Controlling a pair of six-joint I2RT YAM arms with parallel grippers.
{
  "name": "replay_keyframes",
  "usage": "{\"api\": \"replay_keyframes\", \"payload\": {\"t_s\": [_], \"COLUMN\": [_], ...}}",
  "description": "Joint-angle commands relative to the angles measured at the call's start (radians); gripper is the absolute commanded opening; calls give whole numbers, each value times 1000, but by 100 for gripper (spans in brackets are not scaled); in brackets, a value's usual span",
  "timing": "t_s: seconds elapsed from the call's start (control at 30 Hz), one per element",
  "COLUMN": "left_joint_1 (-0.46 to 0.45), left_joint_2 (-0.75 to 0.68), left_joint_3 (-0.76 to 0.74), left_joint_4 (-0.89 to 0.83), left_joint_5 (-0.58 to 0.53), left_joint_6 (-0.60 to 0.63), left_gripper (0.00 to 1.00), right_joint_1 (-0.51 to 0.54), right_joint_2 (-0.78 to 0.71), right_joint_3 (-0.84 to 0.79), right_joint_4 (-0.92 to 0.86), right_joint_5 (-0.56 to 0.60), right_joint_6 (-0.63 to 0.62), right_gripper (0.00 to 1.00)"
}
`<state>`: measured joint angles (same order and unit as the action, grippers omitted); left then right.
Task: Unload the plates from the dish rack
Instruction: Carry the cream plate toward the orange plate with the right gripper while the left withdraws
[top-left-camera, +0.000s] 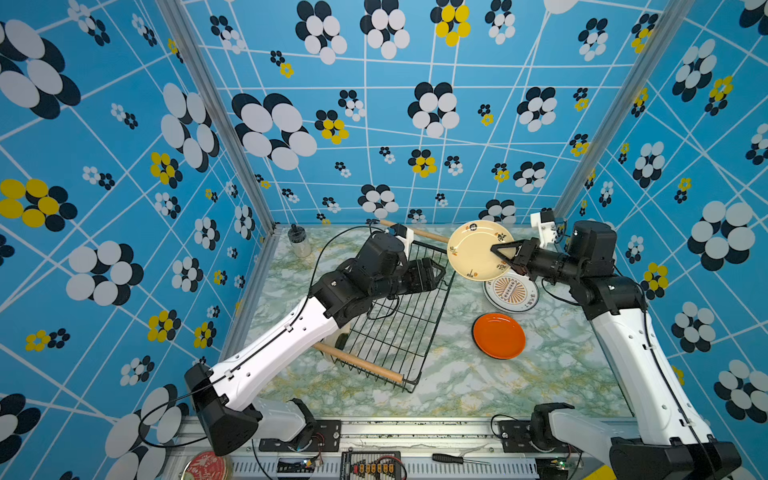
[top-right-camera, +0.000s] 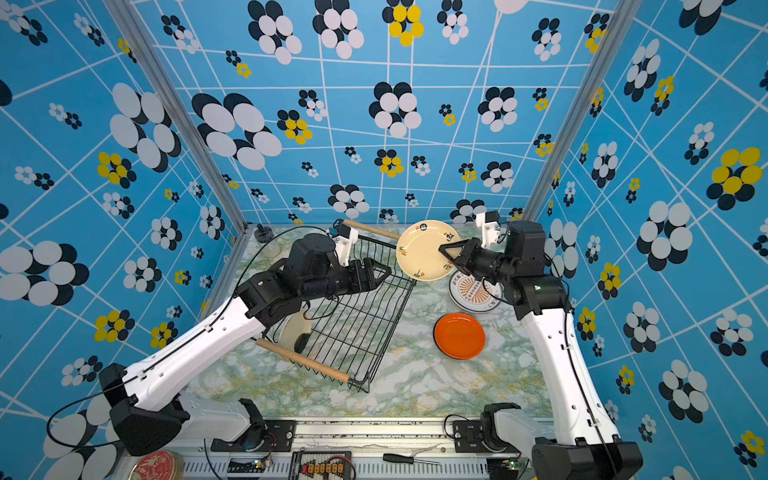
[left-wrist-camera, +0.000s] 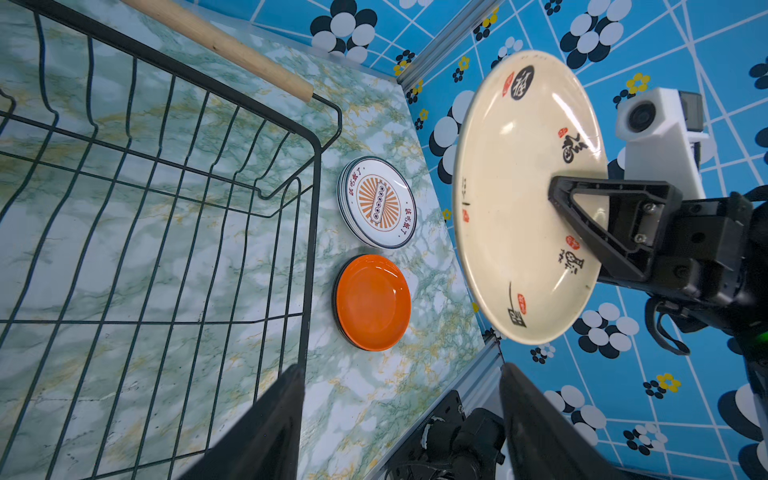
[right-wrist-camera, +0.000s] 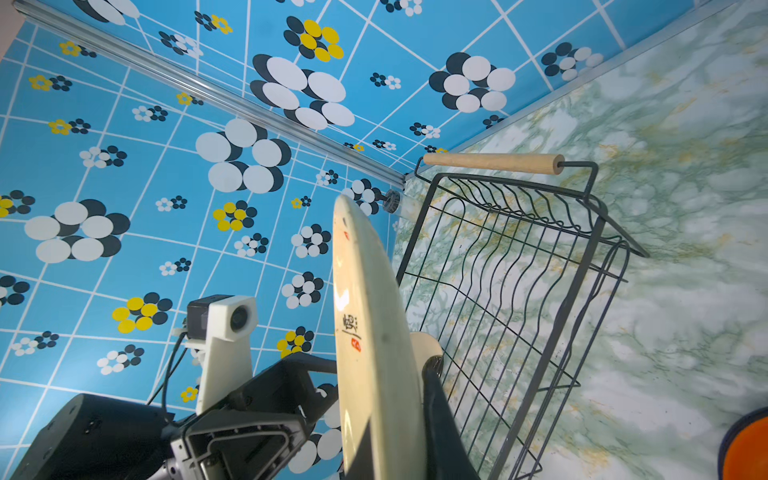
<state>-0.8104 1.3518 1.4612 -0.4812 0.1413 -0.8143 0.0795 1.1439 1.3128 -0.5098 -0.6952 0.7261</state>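
The cream plate (top-left-camera: 473, 249) hangs tilted in the air beside the dish rack's (top-left-camera: 399, 332) far corner, its rim pinched in the closed right gripper (top-left-camera: 496, 251). It covers part of the white printed plates (top-left-camera: 515, 297) stacked on the table, near the orange plate (top-left-camera: 498, 336). A pale plate (top-right-camera: 296, 332) by the rack's near handle is mostly hidden under the left arm. The left gripper (top-left-camera: 440, 272) hovers above the rack, jaws apart and empty.

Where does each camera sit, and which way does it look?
Top views: overhead, looking down on the table; left arm and right arm show.
Left wrist: on the left arm, facing the dish rack past its open left tool.
Right wrist: on the right arm, looking along the cream plate held by the right tool.
Shared: all show the cream plate and dish rack.
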Motion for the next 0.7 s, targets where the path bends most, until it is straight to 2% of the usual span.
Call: {"api": "replay_keyframes", "payload": {"t_s": [0.0, 0.1, 0.23, 0.33, 0.5, 0.67], "left_joint_1": [12, 23, 41, 54, 101, 113], "left_joint_2": [-55, -67, -81, -83, -78, -79], "left_joint_3": [0, 35, 94, 123, 102, 64], "left_joint_4": [-48, -163, -354, -490, -609, -635], "left_joint_5": [-34, -96, -202, -288, -344, -395], "left_joint_6": [35, 78, 161, 215, 278, 309], "left_gripper": [76, 76, 76, 77, 78, 77], "right_joint_1": [-6, -8, -12, -18, -24, -36], "right_joint_2": [-4, -7, -1, -18, -76, -127], "right_joint_3": [39, 82, 147, 159, 109, 33], "right_joint_4": [-106, -213, -381, -452, -530, -560], "right_joint_5": [65, 163, 370, 482, 698, 785], "right_joint_6": [-99, -192, -327, -386, -435, -435], "right_gripper": [0, 0, 0, 0, 0, 0]}}
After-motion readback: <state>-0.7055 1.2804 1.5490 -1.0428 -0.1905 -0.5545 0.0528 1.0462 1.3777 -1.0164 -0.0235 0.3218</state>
